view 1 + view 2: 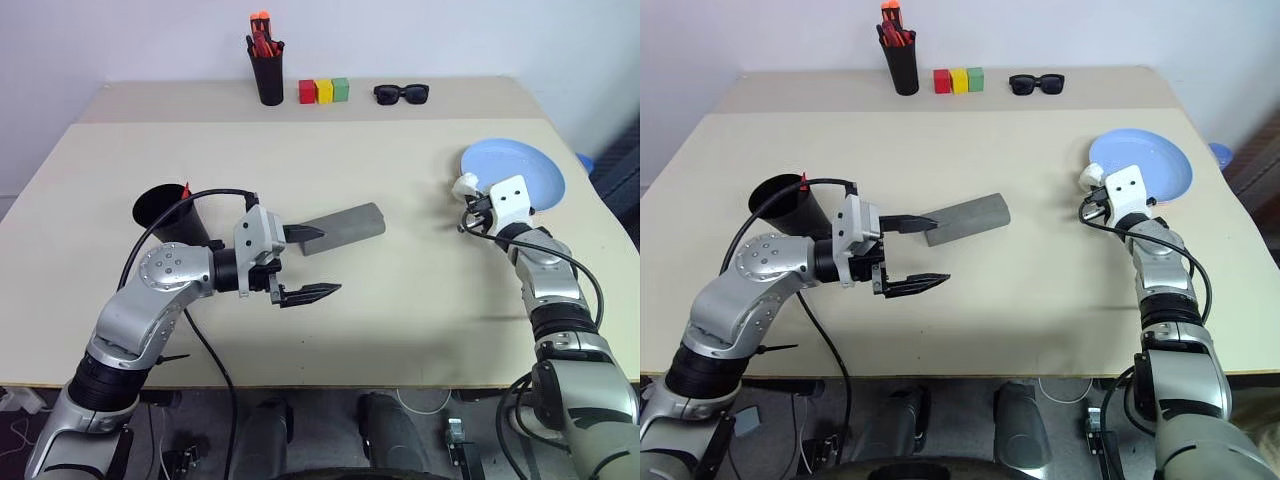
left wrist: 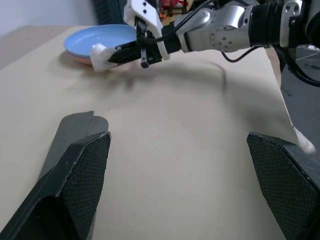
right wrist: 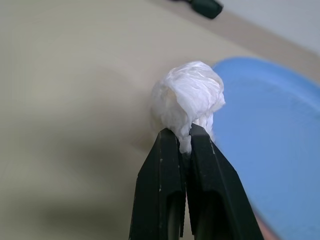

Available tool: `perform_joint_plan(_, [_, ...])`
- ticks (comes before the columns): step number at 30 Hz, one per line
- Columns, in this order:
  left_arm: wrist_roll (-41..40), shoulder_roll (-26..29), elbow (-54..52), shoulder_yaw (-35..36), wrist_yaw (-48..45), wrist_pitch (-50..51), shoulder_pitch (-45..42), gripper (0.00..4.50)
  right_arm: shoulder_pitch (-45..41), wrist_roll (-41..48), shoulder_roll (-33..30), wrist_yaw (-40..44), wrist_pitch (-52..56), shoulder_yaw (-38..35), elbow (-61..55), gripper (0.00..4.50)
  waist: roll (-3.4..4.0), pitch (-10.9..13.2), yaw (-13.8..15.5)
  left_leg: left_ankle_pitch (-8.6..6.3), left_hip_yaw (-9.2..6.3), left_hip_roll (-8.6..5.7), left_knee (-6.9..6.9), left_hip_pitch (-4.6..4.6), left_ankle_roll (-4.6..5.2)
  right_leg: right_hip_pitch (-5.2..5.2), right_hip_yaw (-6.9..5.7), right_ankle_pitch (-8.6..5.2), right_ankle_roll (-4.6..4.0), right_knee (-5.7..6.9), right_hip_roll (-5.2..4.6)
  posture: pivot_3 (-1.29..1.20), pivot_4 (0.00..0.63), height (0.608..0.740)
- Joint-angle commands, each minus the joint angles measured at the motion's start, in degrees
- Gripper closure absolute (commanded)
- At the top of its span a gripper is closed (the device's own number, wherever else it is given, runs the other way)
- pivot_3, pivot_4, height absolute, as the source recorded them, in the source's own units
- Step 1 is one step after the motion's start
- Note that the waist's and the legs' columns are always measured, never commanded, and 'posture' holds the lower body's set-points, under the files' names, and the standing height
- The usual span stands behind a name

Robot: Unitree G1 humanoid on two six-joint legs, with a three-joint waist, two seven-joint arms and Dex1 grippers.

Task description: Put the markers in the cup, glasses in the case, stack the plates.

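Note:
The black cup (image 1: 165, 210) stands at the left, with a marker's red end (image 1: 186, 189) poking above its rim. Just to its right my left gripper (image 1: 330, 262) hangs open and holds nothing. Its upper finger lies over the near end of the grey case (image 1: 345, 225), which is closed. The glasses are at the back of the table. At the right, the light blue plate (image 1: 515, 168) lies on a pink plate whose rim (image 2: 82, 59) shows beneath it. My right gripper (image 3: 185, 137) is shut on a crumpled white paper ball (image 3: 189, 102) at the blue plate's left edge.
Along the back of the table stand a black pen pot (image 1: 267, 75) with orange-capped pens, red, yellow and green blocks (image 1: 324, 91), and black sunglasses (image 1: 401, 93). A cable loops from my left arm over the table.

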Motion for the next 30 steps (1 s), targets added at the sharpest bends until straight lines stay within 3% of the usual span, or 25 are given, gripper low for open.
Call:
perform_joint_plan(1, [-1.2,-0.4,-2.1,1.2,0.7,0.0,-0.2,0.00,-4.9,-0.1,-2.6,-3.6,-2.5,-2.2,3.7,4.47,0.00,0.0,0.0,0.00,0.00,0.00,0.00,0.00,0.00,0.00,0.00,0.00,0.00,0.00,0.00,0.00,0.150,0.740])
perform_joint_plan(7, [-1.1,-1.0,-1.8,1.1,1.4,-0.1,-0.7,0.00,-10.2,-1.2,-5.2,-6.4,-4.5,-1.9,14.1,4.47,0.00,0.0,0.2,0.00,0.00,0.00,0.00,-0.02,0.00,0.02,0.00,0.00,-0.01,-0.04,0.00,0.00,0.150,0.740])
perform_joint_plan(8, [-1.0,-1.1,-1.8,1.2,1.5,-0.1,-0.7,0.00,-10.9,-1.5,-5.7,-6.6,-4.7,-1.8,15.5,4.20,0.00,0.0,0.1,0.00,0.01,0.00,0.00,-0.02,0.00,0.02,0.00,0.00,-0.01,-0.05,0.00,0.00,0.150,0.740])
perform_joint_plan(10, [-1.0,-1.2,-1.7,1.2,1.8,-0.1,-0.7,0.00,-12.1,-1.9,-6.4,-6.9,-5.3,-1.6,17.7,3.59,0.00,0.0,0.1,0.00,0.00,0.00,-0.02,-0.02,0.00,0.02,0.00,0.00,-0.01,-0.05,0.00,0.00,0.150,0.740])
perform_joint_plan(17, [-1.3,-1.6,-2.2,1.3,2.6,0.4,-0.4,0.00,-13.5,-1.6,-7.3,-7.0,-6.8,-2.3,19.6,0.04,0.01,0.0,-0.1,0.00,0.01,0.00,-0.03,-0.01,0.00,-0.01,0.02,0.00,-0.01,-0.03,0.00,0.00,0.150,0.740])
perform_joint_plan(30, [-1.0,-1.6,-1.5,1.2,2.5,-0.2,-0.6,0.00,-12.2,-1.3,-6.0,-4.1,-6.3,-2.0,19.1,0.04,0.01,0.0,0.0,0.00,0.01,0.00,-0.03,-0.01,0.00,0.00,0.02,0.00,-0.01,-0.03,0.00,0.00,0.150,0.740])
